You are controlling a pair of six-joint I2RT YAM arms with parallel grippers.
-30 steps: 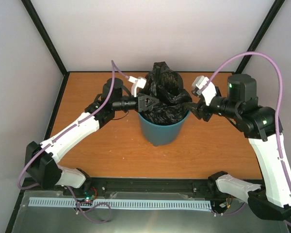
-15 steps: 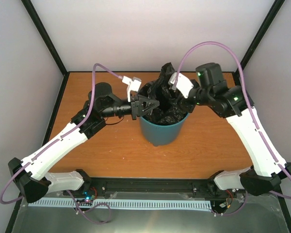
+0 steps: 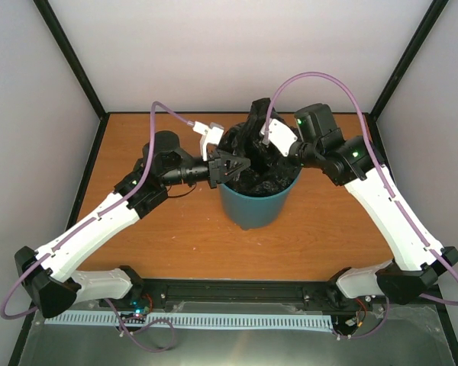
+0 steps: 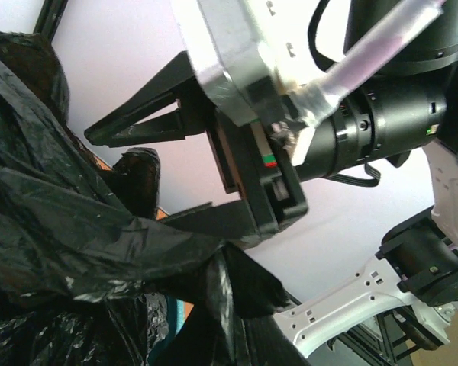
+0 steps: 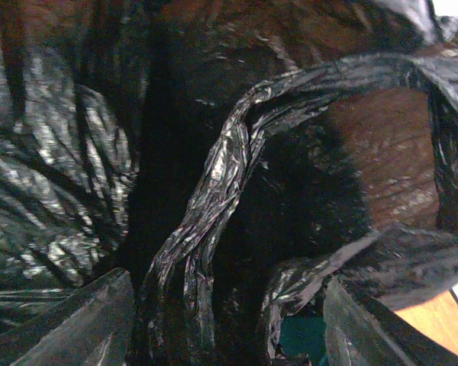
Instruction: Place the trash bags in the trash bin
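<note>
Top external view had the teal bin at the middle of the table, with the black bag heaped in its mouth and a peak of film standing up past the rim at 12 o'clock. My left claw lay across the rim at 9 o'clock, jaws shut and gripping the film. I judged it was posted there to hold the bag's edge up on that side.

My right claw pointed in from 2 o'clock, nose down into the heap. Its own camera showed both fingers wide apart, with a twisted rope of film running between them (loose, not pinched) and a sliver of the bin's teal below. So only my left claw held the bag.

Most of the bag sat inside the bin. The peak and the folds draped over the rim were what remained, and film this thin and springy would likely need a push from above.
</note>
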